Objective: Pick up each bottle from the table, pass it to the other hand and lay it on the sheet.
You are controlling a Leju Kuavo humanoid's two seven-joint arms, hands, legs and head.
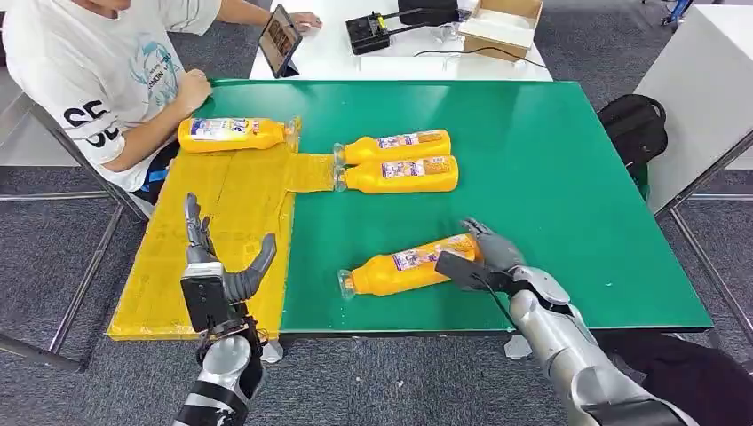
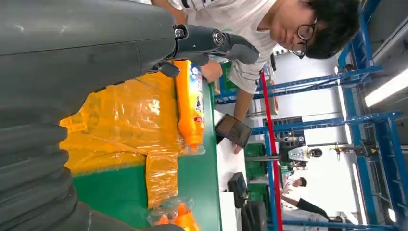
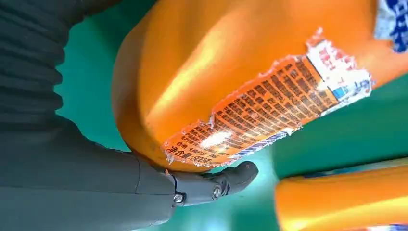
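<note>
**Four bottles down, right hand on the nearest**

Hard to make out: whether the right hand truly grips the near bottle. Fingers arched over its base end, one finger along its lower side in the right wrist view, bottle lying flat on the green table; a firm hold cannot be told. Torn label close up, print too small to read. Person's head cut off at the far left edge of the head view; white shirt and one forearm resting by the table.

Counted: four orange bottles, all on their sides. One on the far end of the yellow sheet, namely the far-left bottle. Two side by side mid-table, the farther and the nearer, caps touching a narrow strip of the sheet. One under the right hand, near edge.

Left hand raised over the near part of the sheet, fingers apart, holding nothing.

Green tabletop, grey carpeted floor. White table beyond with a tablet, a black device and a cardboard box. Black backpack on the floor at right.
</note>
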